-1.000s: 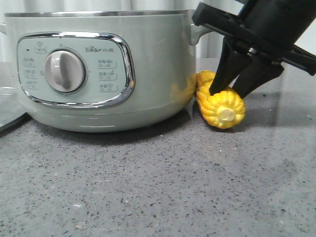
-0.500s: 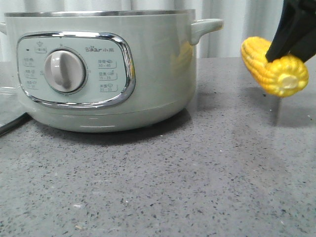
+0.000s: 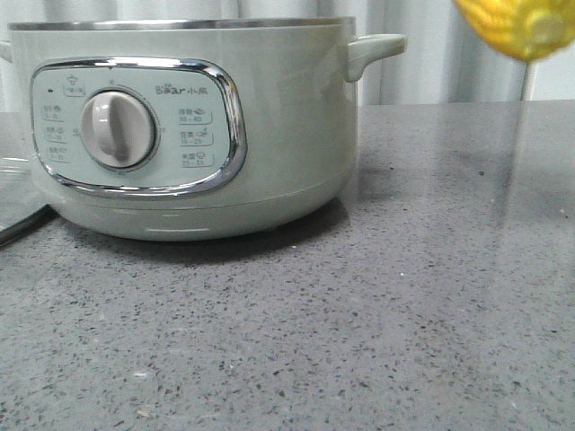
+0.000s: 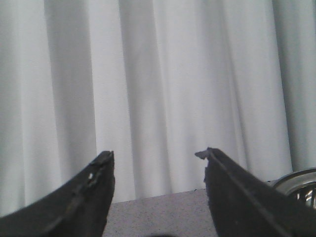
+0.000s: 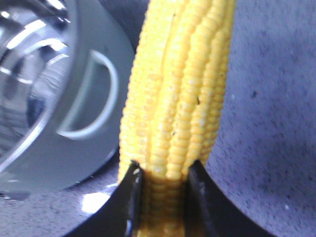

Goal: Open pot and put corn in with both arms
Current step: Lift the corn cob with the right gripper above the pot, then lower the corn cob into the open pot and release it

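Observation:
The pale green pot (image 3: 278,126) stands on the table at left in the front view, with no lid on its steel rim. The yellow corn (image 3: 517,27) hangs blurred at the top right edge, higher than the pot's rim and to the right of its side handle (image 3: 373,49). In the right wrist view my right gripper (image 5: 164,165) is shut on the corn (image 5: 182,79), with the open pot (image 5: 49,123) below and beside it. My left gripper (image 4: 158,152) is open and empty, facing the white curtain. Neither gripper shows in the front view.
A clear glass piece (image 3: 13,202), seemingly the lid, lies on the grey speckled table (image 3: 359,314) at the far left. A white curtain (image 3: 449,54) hangs behind. A chrome rim (image 4: 296,185) shows beside the left gripper's finger.
The right gripper has lifted the corn from the table beside the pot, up and to the right. The gripper itself has left the front view. The pot has not moved.

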`<state>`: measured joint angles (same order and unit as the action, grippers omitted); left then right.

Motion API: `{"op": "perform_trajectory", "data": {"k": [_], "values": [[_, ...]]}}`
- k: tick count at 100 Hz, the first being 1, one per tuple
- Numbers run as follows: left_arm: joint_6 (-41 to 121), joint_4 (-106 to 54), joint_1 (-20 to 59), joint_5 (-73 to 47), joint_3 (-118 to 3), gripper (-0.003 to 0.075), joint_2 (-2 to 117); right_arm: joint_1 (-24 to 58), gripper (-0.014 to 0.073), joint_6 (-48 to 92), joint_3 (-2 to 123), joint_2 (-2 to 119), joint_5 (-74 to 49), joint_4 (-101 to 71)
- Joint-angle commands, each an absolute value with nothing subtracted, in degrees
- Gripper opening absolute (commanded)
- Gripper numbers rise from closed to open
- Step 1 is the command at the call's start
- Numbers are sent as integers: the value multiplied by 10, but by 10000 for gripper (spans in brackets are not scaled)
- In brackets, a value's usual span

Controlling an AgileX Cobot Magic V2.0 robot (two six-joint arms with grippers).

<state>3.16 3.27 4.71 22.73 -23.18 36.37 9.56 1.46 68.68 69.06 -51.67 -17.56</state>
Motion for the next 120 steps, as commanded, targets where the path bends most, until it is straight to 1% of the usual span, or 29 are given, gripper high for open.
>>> {"op": "perform_trajectory", "data": {"k": [1,18,34,46,68,96,105,120], "values": [[27,30,47,268,-252,368,364,117,-45,15,734,674,-492,-191],[27,30,47,268,-252,368,364,193,-46,15,784,700,-458,-191],[27,30,47,268,-252,368,364,254,-45,15,834,767,-432,-191],[27,30,47,269,-252,368,364,283,-45,23,872,826,-414,-191],[27,30,47,272,-252,368,364,287,-37,26,918,899,-421,-192],[27,30,47,272,-252,368,364,290,124,37,921,903,-408,-192],[27,30,47,272,-252,368,364,290,147,38,921,903,-409,-192],[27,30,47,272,-252,368,364,290,148,39,921,903,-409,-192]]}}
